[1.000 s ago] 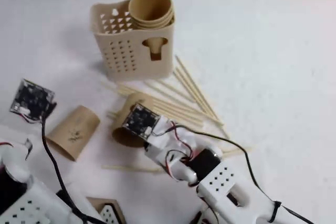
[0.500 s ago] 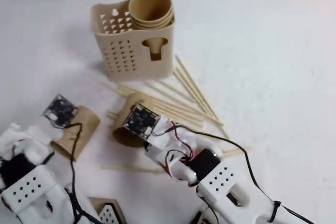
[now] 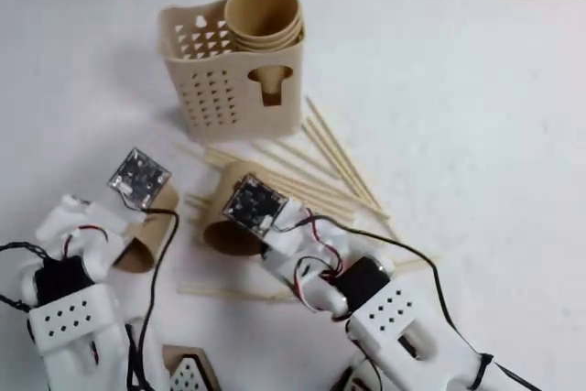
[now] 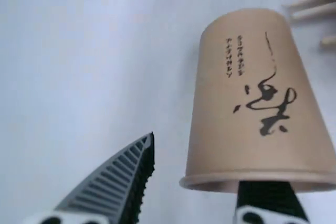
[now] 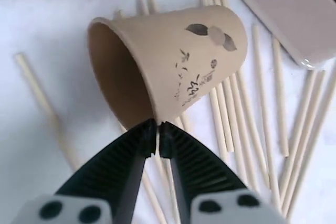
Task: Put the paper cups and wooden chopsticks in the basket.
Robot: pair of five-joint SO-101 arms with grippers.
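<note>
Across the white tabletop (image 3: 476, 89), from far to near. Farthest from me stands the perforated basket (image 3: 220, 98), upright, with stacked cups (image 3: 263, 14) already nested in one corner.

Two paper cups lie on their sides nearer to me. The right cup (image 3: 220, 191) rests on the chopsticks with its mouth toward me. My right hand (image 5: 158, 125) has its fingers pressed almost together on the lowest edge of that cup's rim (image 5: 184, 61), pinching the paper wall between the tips. The left cup (image 3: 137, 249) lies apart on bare cloth. My left hand (image 4: 202, 163) is spread at its mouth (image 4: 252, 98), one finger off beside the wall and the other at the rim, with nothing gripped.

The chopsticks (image 3: 339, 162) fan out beside the basket and under the right cup (image 5: 262, 103). A lone chopstick (image 3: 229, 294) lies nearer to me.

The step in hand, as I judge it, is lifting the right cup. A rim pinch on thin paper folds easily, so I should grip only firmly enough to hold it. I should raise it straight clear of the sticks before swinging, then turn it mouth-up over the stack. My left hand should close gently and wait, so both arms do not crowd the basket.
</note>
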